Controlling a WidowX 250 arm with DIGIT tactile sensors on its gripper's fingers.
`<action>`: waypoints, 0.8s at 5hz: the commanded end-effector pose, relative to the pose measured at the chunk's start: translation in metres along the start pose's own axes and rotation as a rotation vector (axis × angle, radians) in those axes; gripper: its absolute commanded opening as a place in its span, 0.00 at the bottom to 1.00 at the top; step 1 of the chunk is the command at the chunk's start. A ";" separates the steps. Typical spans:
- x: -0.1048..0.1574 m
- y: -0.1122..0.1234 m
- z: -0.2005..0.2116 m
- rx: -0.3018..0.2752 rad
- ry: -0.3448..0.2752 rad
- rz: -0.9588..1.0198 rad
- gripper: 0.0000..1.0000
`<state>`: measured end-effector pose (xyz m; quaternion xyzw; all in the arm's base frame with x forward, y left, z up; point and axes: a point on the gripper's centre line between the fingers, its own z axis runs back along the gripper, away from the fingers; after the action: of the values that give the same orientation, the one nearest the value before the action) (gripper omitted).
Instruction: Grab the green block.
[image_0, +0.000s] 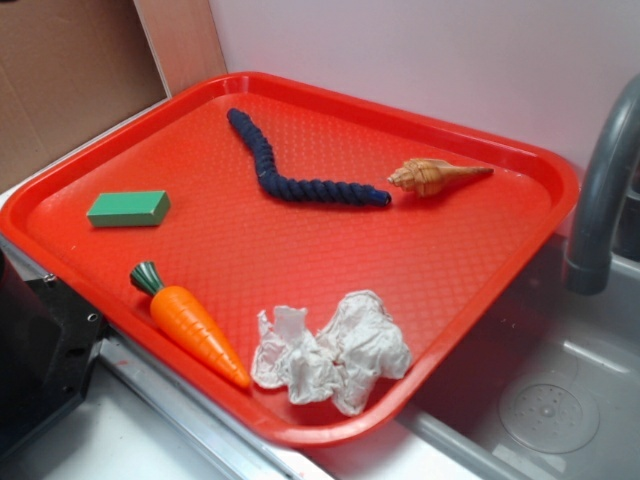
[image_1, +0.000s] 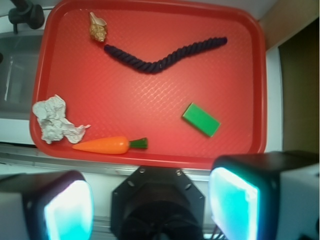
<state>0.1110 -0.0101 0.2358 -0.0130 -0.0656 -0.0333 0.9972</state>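
Beyond spread fingers (image_1: 235, 197), green block (image_1: 200, 119)

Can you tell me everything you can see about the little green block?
The green block is a small, flat, solid-green brick with plain matte faces and darker sides. It lies flat on the red tray, at an angle to the tray's edges, above the toy carrot. Nothing touches it; the gripper is open, off the tray's near edge.

Green block (image_0: 128, 208) lies flat on red tray (image_0: 480, 260).
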 end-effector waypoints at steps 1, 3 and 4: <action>-0.014 0.044 -0.016 -0.023 -0.062 -0.145 1.00; 0.003 0.093 -0.058 -0.002 -0.093 -0.374 1.00; 0.014 0.095 -0.083 0.024 -0.131 -0.544 1.00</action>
<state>0.1339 0.0805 0.1455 0.0027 -0.1236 -0.2899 0.9490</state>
